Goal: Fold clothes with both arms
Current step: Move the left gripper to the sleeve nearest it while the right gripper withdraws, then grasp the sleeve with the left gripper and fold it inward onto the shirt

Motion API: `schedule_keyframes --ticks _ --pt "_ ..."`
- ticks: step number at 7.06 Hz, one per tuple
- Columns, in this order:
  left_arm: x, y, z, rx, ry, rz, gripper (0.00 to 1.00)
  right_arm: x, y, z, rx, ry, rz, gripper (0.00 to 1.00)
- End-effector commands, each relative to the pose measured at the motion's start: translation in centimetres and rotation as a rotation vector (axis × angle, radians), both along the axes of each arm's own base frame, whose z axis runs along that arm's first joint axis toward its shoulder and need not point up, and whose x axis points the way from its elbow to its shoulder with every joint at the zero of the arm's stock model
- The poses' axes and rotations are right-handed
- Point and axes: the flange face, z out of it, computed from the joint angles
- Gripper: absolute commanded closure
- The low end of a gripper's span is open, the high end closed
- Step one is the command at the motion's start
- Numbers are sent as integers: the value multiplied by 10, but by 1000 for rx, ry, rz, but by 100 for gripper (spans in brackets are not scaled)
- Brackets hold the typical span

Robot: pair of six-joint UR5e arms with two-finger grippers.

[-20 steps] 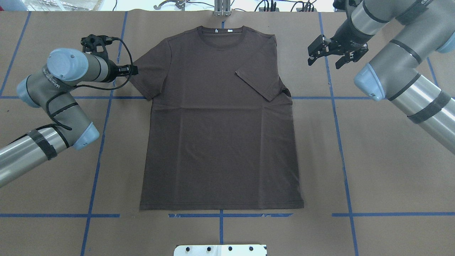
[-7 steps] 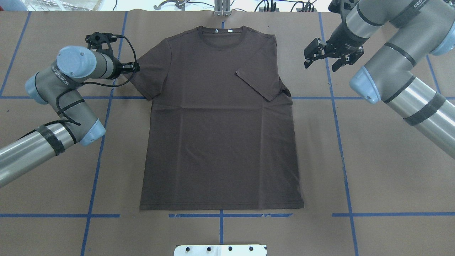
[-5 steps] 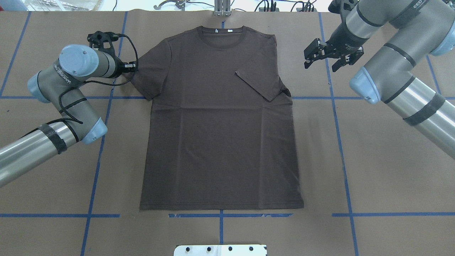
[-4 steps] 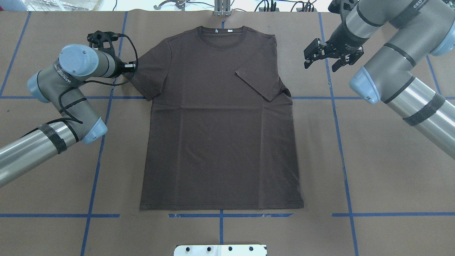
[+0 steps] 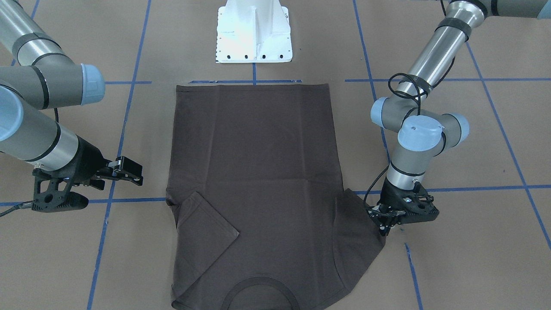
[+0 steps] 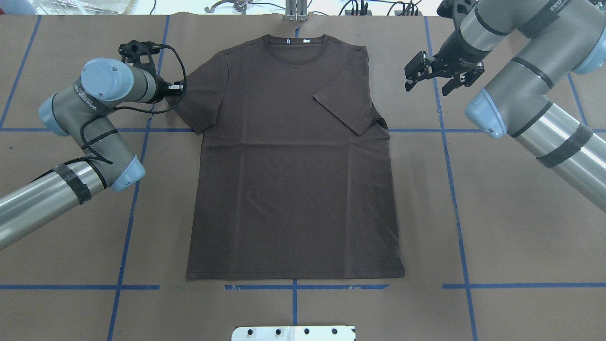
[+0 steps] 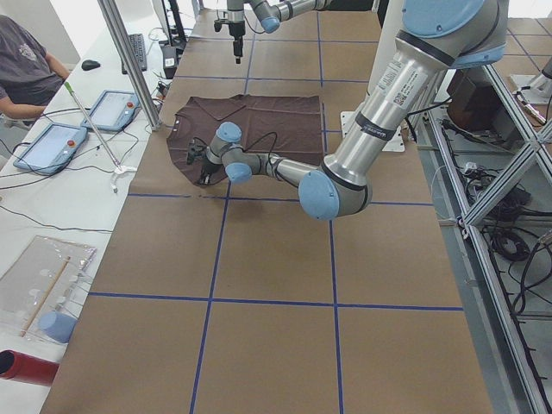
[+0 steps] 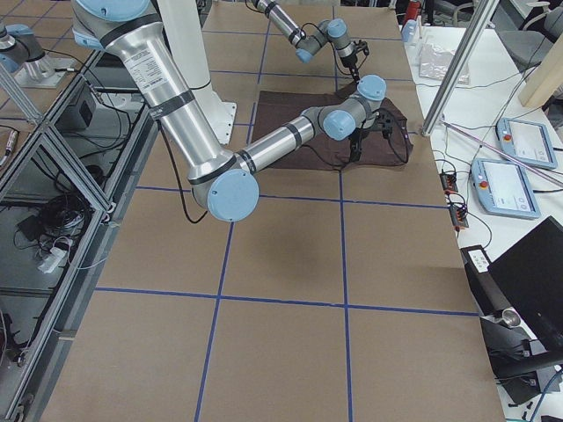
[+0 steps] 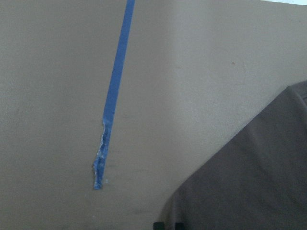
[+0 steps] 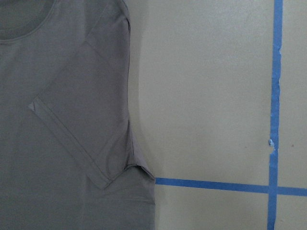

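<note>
T-shirt (image 6: pixel 293 156) flat on bench (image 6: pixel 497 213) (one sleeve folded in); left end effector (image 6: pixel 178 87) at sleeve edge, state unclear; right end effector (image 6: pixel 426 88) spread.

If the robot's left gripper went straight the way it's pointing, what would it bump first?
Probably the spread sleeve of the T-shirt: the left gripper tips down right at its outer edge. Depth is unclear, so it might touch the brown table paper beside it.

Dark T-shirt (image 6: pixel 293 189) — flat, one sleeve infolded
</note>
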Motion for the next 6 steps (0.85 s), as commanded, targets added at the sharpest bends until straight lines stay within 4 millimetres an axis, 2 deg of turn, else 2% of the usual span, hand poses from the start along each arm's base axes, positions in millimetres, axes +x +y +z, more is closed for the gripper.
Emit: schedule_keyframes --ticks 1,2,4,5,6 --pt "13 -16 -51 -31 -15 -3 100 1 0 1 3 4 4 0" --pt "23 -26 -99 -48 -9 -10 100 2 0 0 6 2 4 0" --pt "48 -35 -170 -117 102 -52 100 3 0 1 6 3 5 0" --pt "86 -25 -185 -159 124 -46 100 3 0 0 7 2 6 0" --pt "99 -22 -180 -170 120 -39 100 3 0 -2 9 0 4 0"
